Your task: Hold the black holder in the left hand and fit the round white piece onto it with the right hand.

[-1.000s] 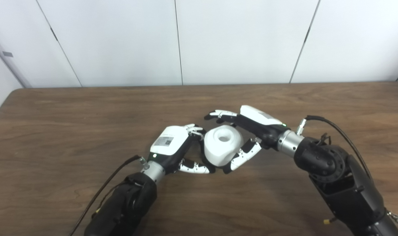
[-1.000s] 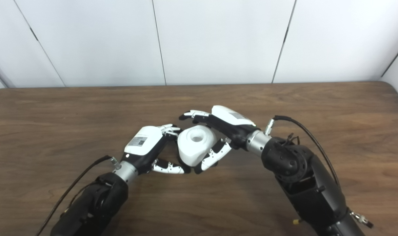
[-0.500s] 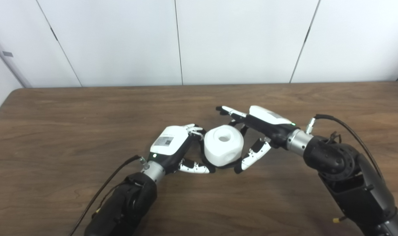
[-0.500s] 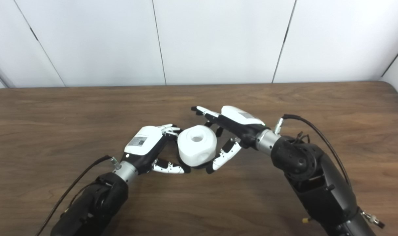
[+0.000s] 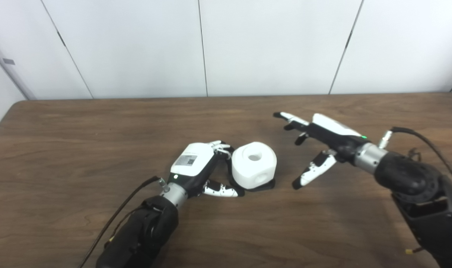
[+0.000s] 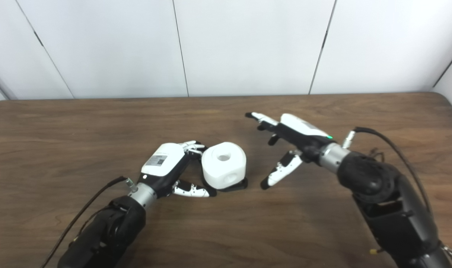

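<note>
Rounded glossy white piece (image 5: 254,163) caps black holder (image 5: 266,185), left hand (image 5: 200,167) gripping.

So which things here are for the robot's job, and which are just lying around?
For the job:
- white piece, sitting on the holder
- black holder, only its base edge shows
- left hand, curled against them
- right hand, open and apart

Just there:
- table
- nothing else lies on it

We see our left hand (image 6: 170,165) gripping the black holder (image 6: 236,185) under the round white piece (image 6: 223,164); our right hand (image 6: 291,143) hovers spread, right of it.
</note>
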